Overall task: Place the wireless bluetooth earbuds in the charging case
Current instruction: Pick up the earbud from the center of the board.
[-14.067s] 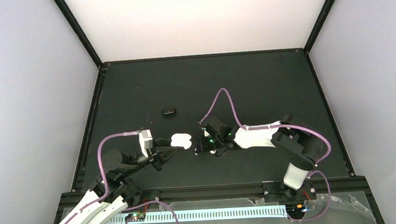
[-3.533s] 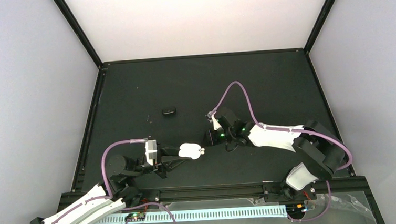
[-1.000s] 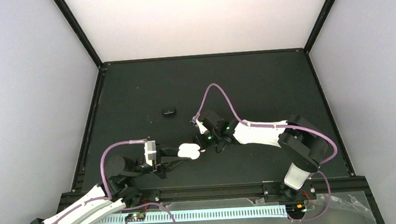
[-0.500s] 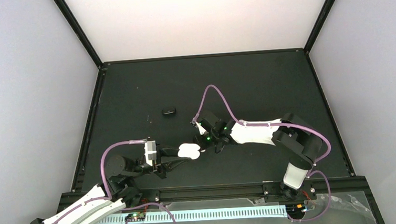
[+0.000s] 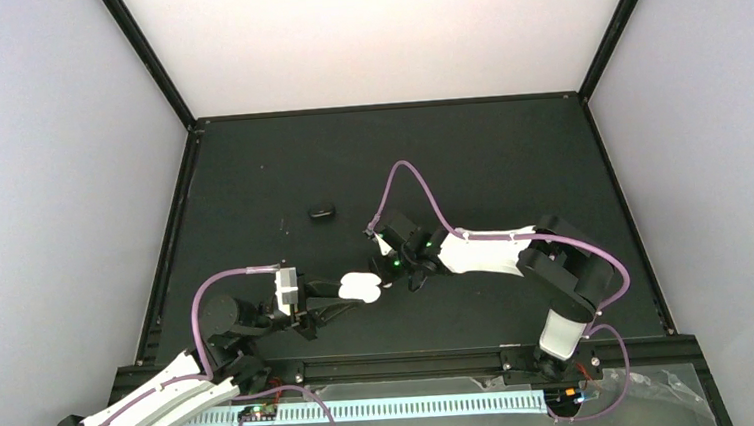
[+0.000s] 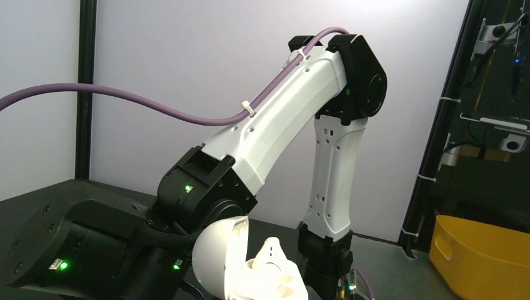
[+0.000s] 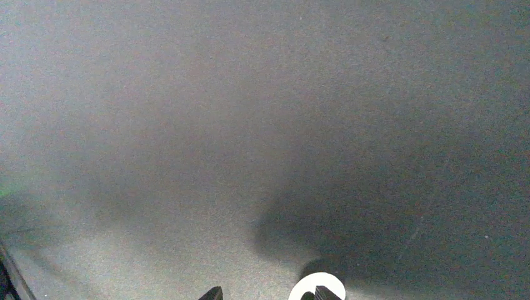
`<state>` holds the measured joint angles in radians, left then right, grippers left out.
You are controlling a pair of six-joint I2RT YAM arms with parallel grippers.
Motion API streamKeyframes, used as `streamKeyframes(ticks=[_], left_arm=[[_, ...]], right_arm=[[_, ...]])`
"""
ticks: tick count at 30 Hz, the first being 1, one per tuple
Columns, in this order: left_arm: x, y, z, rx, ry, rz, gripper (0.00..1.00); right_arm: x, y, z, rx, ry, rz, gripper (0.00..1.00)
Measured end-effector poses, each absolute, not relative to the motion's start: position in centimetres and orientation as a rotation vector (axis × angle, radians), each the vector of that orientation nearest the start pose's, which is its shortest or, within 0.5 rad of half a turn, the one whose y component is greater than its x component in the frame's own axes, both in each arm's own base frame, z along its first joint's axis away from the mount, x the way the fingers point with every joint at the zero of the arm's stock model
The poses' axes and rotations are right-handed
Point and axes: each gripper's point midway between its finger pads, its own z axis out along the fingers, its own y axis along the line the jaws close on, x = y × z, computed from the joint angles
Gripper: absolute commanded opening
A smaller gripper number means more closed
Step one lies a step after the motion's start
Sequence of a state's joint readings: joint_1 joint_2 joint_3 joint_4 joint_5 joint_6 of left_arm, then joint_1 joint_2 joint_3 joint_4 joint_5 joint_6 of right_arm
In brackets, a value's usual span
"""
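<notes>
My left gripper point(image 5: 342, 294) is shut on the white charging case point(image 5: 359, 287), holding it near the table's front, left of centre. In the left wrist view the case point(image 6: 265, 281) stands open with its lid point(image 6: 215, 256) raised. One white earbud point(image 6: 273, 250) sticks up out of a socket, and my own fingers are hidden below the frame. My right gripper point(image 5: 388, 275) hangs right beside the case, pointing down. In the right wrist view its fingertips point(image 7: 214, 292) stand apart with nothing between them, and a white curved piece point(image 7: 310, 285) shows at the right tip.
A small black oval object point(image 5: 322, 212) lies on the dark mat point(image 5: 510, 164) behind the case. The right arm's white link point(image 6: 281, 119) fills the left wrist view. A yellow bin point(image 6: 481, 256) stands beyond the table. Black frame rails edge the mat.
Since 3.5 s ago the right gripper has come left, up to the case. Over the last second it has barely shifted. The left arm and the case have stayed put.
</notes>
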<state>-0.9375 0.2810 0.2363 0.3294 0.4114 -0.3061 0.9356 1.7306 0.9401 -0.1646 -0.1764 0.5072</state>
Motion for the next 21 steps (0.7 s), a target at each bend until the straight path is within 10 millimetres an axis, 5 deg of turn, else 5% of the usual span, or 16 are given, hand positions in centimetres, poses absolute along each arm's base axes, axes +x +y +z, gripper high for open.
streamKeyframes(ticks=[21], left_arm=[[8.5, -23.1, 29.8, 0.795, 1.199, -1.307, 0.01]], right_arm=[[23.1, 32.7, 3.3, -0.584, 2.638, 0.562, 0.22]])
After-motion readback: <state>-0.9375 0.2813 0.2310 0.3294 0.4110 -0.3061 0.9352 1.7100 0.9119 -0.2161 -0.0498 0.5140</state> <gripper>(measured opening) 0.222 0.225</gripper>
